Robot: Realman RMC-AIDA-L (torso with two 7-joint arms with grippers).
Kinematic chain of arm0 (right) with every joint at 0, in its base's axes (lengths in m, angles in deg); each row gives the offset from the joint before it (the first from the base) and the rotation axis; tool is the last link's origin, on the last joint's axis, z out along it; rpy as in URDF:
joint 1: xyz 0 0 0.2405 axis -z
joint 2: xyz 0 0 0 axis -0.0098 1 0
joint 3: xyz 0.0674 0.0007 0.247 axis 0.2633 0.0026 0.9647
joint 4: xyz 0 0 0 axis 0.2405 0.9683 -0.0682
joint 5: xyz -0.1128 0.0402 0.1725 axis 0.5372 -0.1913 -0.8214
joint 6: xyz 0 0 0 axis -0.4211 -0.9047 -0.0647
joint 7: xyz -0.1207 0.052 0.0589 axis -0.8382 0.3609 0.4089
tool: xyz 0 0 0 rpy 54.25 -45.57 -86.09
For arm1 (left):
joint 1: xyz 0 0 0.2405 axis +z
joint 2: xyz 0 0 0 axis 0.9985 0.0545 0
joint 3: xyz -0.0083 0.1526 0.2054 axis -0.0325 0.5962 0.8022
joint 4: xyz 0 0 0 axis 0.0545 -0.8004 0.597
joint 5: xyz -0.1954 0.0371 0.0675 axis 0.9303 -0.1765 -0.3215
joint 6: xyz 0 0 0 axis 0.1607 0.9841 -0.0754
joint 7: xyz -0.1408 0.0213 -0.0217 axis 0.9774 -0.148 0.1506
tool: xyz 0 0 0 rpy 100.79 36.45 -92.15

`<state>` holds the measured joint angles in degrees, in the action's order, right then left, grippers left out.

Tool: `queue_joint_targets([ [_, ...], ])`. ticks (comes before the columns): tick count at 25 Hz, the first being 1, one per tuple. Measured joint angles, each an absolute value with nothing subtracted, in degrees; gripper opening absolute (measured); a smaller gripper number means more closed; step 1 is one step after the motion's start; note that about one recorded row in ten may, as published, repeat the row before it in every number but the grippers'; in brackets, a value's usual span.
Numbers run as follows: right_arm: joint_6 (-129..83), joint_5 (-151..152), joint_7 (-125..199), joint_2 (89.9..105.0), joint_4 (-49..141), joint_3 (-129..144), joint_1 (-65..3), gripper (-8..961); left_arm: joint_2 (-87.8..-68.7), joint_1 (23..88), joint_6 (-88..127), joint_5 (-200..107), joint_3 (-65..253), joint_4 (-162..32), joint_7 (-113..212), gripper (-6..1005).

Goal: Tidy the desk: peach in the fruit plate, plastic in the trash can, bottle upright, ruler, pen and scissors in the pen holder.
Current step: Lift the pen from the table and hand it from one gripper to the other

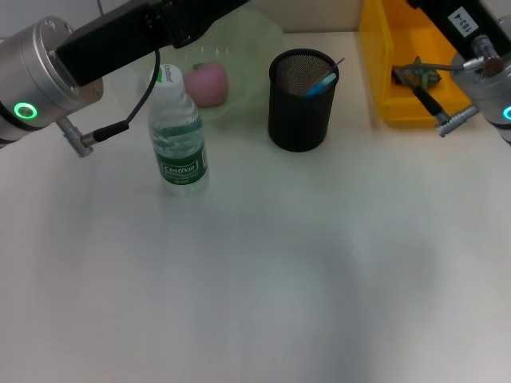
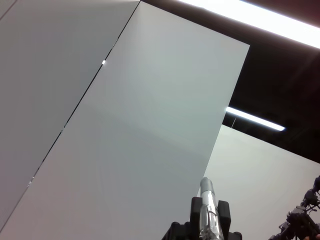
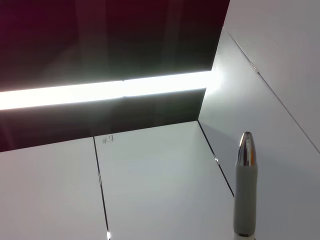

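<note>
One end effector, the right, points upward and pinches a pen, off to the right of the pen holder. Probably the pen step: next, turn it down over the holder. The left end effector's state cannot be told.

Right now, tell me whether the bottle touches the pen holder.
Apart. The head view shows bare table between the upright bottle and the pen holder.

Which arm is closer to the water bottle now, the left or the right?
Left. The left arm passes just above and behind the water bottle, near its cap. The right arm is far across the table, over the yellow bin, beyond the pen holder.
</note>
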<state>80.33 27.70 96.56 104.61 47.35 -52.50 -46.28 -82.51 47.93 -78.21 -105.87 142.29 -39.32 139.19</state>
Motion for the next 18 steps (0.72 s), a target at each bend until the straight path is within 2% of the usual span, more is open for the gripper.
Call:
queue_joint_targets([
  [18, 82.91, 27.48, 96.77, 104.61, 47.26, -52.02, -44.37, 136, -82.25, 49.03, -76.80, -105.87, 141.85, -39.32, 138.69, 281],
])
